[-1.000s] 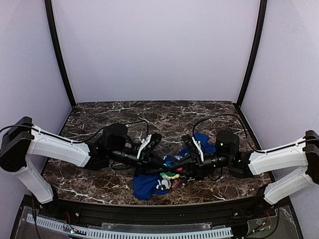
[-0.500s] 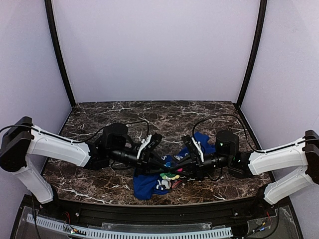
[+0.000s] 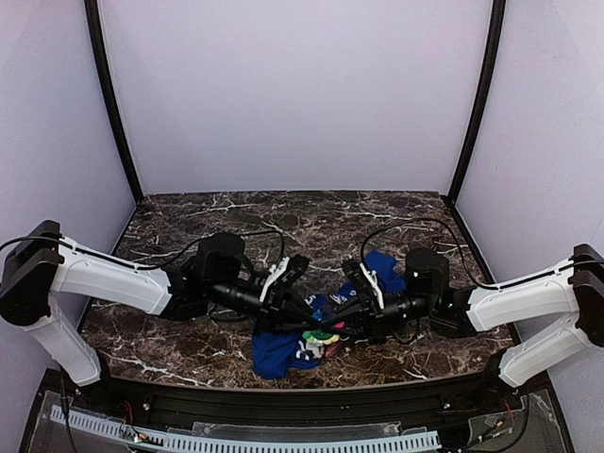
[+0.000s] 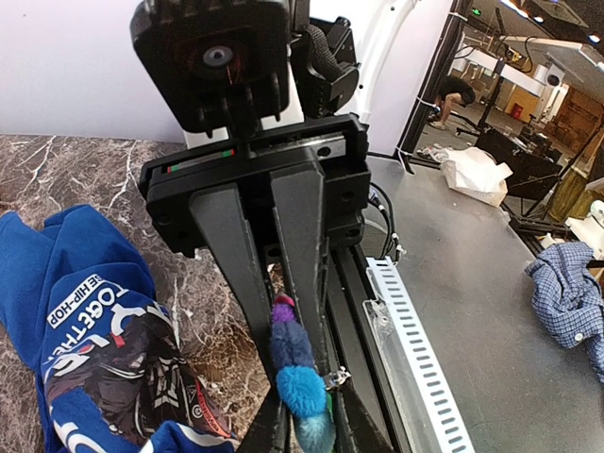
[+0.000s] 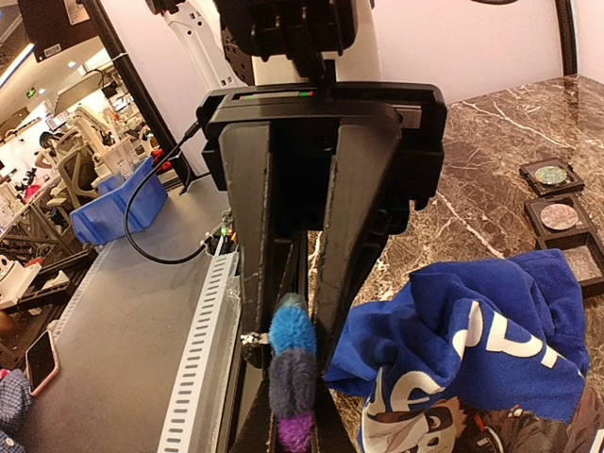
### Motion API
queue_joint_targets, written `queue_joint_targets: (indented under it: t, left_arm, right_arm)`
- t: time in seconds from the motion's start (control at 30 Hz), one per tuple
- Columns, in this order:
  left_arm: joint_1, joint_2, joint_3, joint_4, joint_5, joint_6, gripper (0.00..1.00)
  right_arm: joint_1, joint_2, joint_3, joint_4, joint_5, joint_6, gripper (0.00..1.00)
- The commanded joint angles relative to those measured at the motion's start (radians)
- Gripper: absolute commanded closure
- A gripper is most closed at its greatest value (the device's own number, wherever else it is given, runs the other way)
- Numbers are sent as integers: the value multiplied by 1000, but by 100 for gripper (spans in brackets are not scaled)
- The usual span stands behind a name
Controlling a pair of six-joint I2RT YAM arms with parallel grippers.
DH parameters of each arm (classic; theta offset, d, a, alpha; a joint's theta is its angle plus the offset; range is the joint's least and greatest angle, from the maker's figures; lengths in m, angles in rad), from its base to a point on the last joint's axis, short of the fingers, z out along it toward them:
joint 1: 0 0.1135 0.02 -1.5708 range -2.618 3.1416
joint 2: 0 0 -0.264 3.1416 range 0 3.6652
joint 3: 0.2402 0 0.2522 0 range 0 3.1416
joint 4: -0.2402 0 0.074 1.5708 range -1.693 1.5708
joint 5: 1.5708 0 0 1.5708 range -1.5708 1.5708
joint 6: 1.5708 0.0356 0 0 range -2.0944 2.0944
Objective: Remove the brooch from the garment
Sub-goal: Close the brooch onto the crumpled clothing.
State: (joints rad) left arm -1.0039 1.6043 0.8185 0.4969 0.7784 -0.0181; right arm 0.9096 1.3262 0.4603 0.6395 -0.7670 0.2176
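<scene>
The blue printed garment (image 3: pixel 276 349) lies crumpled at the near middle of the marble table. Just above it hangs the brooch (image 3: pixel 326 332), a small fuzzy multicoloured pin. My left gripper (image 3: pixel 316 324) and right gripper (image 3: pixel 338 326) meet tip to tip on it. In the left wrist view my left gripper (image 4: pixel 307 429) is shut on the turquoise end of the brooch (image 4: pixel 293 344). In the right wrist view my right gripper (image 5: pixel 294 429) is shut on the purple end of the brooch (image 5: pixel 291 330). The garment (image 5: pixel 472 330) bunches against that gripper's side. Whether the pin still passes through the cloth is hidden.
Three small dark square trays (image 5: pixel 557 212) sit on the marble beyond the garment, left of my right gripper. The table's front edge with its black rail and white slotted strip (image 4: pixel 415 359) runs in front of the two grippers. Purple walls enclose the back and sides.
The right arm has edged slightly to the left. Both grippers stay shut on the brooch, and the garment has not visibly moved.
</scene>
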Motion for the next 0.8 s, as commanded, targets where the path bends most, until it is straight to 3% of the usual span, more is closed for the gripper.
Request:
queue_joint_targets:
  t: [0.0,0.57,0.77]
  left_arm:
    - [-26,1,52,63,23,11,84]
    - [-25,-34,-36,185,-46,-23,83]
    - [-26,-50,-42,177,-47,-16,77]
  right_arm:
    - [8,7,33,26,39,-10,100]
    - [6,-55,2,55,89,26,100]
    - [3,-45,4,66,117,45,100]
